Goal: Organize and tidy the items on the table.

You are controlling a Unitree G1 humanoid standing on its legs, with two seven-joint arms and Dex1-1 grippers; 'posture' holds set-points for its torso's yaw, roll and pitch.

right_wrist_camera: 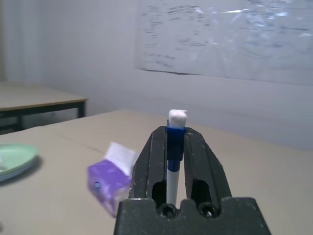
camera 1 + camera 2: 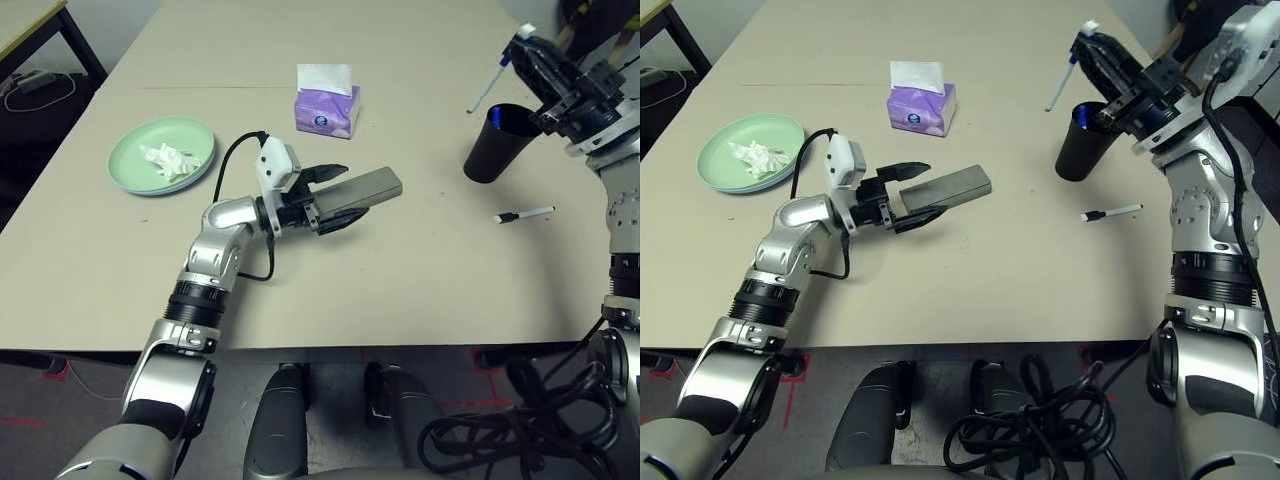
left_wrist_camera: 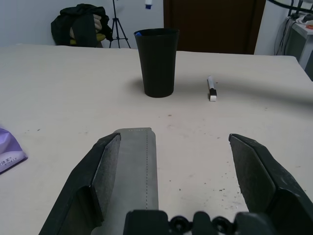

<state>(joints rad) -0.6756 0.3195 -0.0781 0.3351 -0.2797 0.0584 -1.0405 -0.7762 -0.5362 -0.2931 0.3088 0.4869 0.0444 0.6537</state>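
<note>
Right wrist view: right hand (image 1: 174, 147) clamped on a white stick (image 1: 171, 182); left wrist view: left hand (image 3: 176, 171) wide apart, case (image 3: 134, 171) against one finger.

A pale beige table (image 2: 420, 290) carries a faint seam line across its far half. On it sit a light-green plate (image 2: 130, 145) with a crumpled white tissue (image 2: 168, 160), a purple tissue box (image 2: 327, 110) topped by a white sheet, and a black cup (image 2: 497, 143) — blue along its inner lining. A grey glasses case (image 2: 372, 189) lies between black fingers (image 3: 252, 166) on a silver arm. A thin white marker (image 2: 524, 214) has a black cap — another white pen (image 1: 171, 166), blue-banded, sits in the black right gripper (image 1: 176, 147).
</note>
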